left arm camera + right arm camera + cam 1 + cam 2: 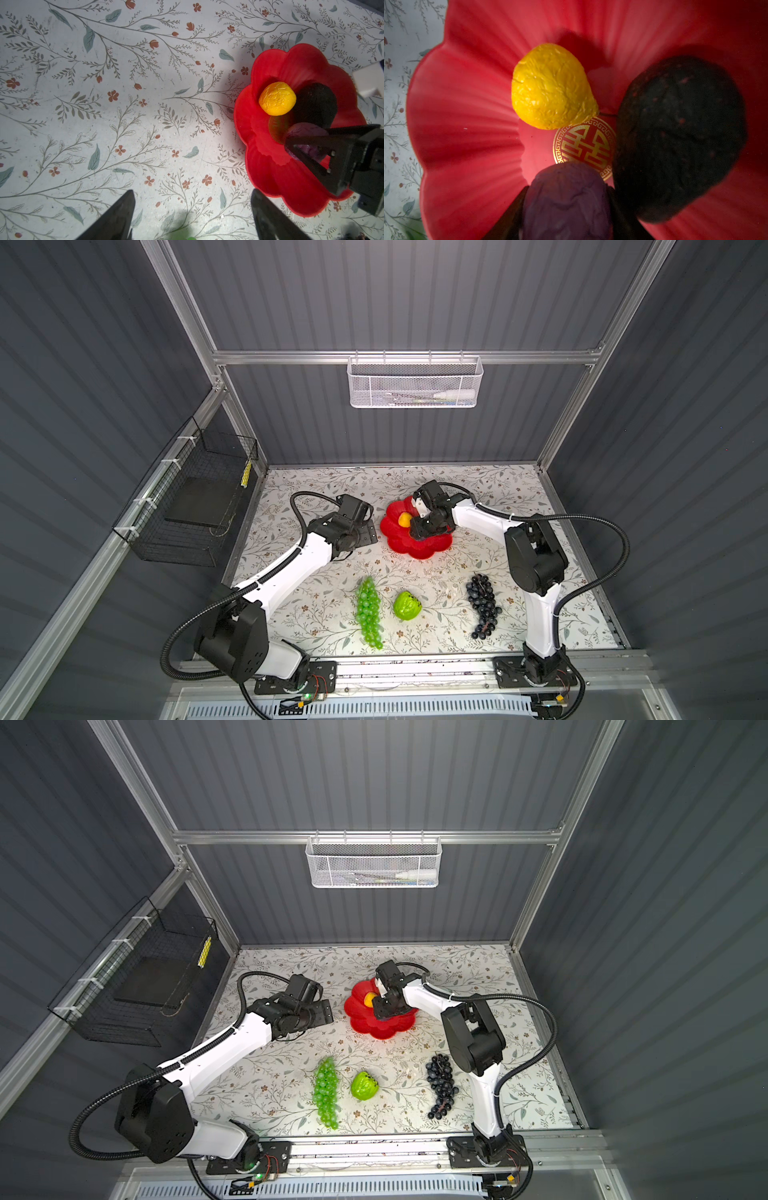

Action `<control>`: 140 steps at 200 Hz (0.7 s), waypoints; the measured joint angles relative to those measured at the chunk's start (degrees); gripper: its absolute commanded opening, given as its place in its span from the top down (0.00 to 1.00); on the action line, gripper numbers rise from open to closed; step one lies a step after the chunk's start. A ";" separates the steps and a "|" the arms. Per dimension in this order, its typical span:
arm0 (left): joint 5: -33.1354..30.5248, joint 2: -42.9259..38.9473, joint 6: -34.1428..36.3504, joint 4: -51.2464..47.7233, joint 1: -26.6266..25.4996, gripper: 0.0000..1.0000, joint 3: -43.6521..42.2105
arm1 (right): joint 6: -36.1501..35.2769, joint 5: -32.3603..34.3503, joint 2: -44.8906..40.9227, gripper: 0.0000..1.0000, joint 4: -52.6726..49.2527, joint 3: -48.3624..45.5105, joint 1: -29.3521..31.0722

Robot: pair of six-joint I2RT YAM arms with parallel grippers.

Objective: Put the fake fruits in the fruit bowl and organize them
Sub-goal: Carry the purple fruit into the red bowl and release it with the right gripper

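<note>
At the table's far middle: the fruit bowl (pixel 397 541), red with scalloped petals, sits on the floral table (pixel 316 626). A round gold emblem (pixel 584 145) marks its centre.
Right gripper (pixel 307 137): it reaches down into the fruit bowl from the right. Its two dark fingers are pressed against opposite sides of the small purple fruit (pixel 566 201), grasping it.
Small purple fruit: it is inside the fruit bowl, low over the floor and just beside the gold emblem. It looks to be resting on the floor, but the wrist view is too close and dim to be sure.
Yellow pear (pixel 550 87): it lies in the fruit bowl on the side nearer the left arm. Its narrow end points toward the gold emblem, and nothing grips it.
Black avocado (pixel 679 137): it lies in the fruit bowl just beside the small purple fruit and close to the yellow pear's narrow end.
Left gripper (pixel 192 191): it hangs over bare table just beside the fruit bowl. Its fingers are spread wide and nothing is between them.
Front of the table: three fruits lie in a row outside the fruit bowl, well apart from it.
Green grape bunch (pixel 368 612): it lies stretched out lengthwise at the left of the row.
Bright green bumpy fruit (pixel 407 605): it sits between the two bunches and touches neither.
Dark grape bunch (pixel 482 605): it lies at the right of the row, near the right arm's lower link.
</note>
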 measured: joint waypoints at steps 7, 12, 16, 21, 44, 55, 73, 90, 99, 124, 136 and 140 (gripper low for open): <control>-0.04 0.00 0.00 -0.04 0.00 0.12 0.02 | -0.02 0.00 0.46 0.44 0.00 0.46 -0.02; -0.11 0.00 0.00 -0.09 0.00 0.12 0.04 | -0.09 0.00 0.79 0.44 0.09 0.68 -0.02; -0.22 0.00 0.02 -0.13 0.00 0.12 0.07 | -0.11 0.02 1.01 0.44 0.13 0.79 -0.02; -0.31 0.00 0.02 -0.24 0.00 0.12 0.09 | -0.13 0.04 1.20 0.43 0.26 0.87 -0.02; -0.79 0.00 0.22 -1.18 0.00 0.12 0.92 | -0.13 0.11 2.19 0.42 0.42 0.98 -0.15; -0.92 0.00 0.24 -1.44 0.00 0.12 1.53 | -0.15 0.11 2.67 0.41 0.44 1.16 -0.28; -1.09 0.00 0.44 -1.60 0.00 0.12 2.32 | -0.13 0.13 3.02 0.38 0.55 1.27 -0.37; -1.11 0.00 0.79 -1.60 0.00 0.08 2.64 | -0.09 0.13 3.04 0.36 0.63 1.27 -0.35; -1.07 0.00 1.03 -1.62 0.00 0.07 2.69 | 0.04 0.13 3.04 0.34 0.79 1.27 -0.35; -0.55 0.00 2.19 -2.69 0.00 0.06 3.15 | 0.07 0.22 3.04 0.30 0.94 1.27 -0.39; 0.22 0.04 2.89 -3.54 0.00 0.05 4.02 | 0.02 0.22 3.04 0.26 0.94 1.27 -0.39; 0.55 0.07 3.23 -3.82 0.00 0.05 4.37 | 0.02 0.24 3.04 0.26 0.94 1.29 -0.39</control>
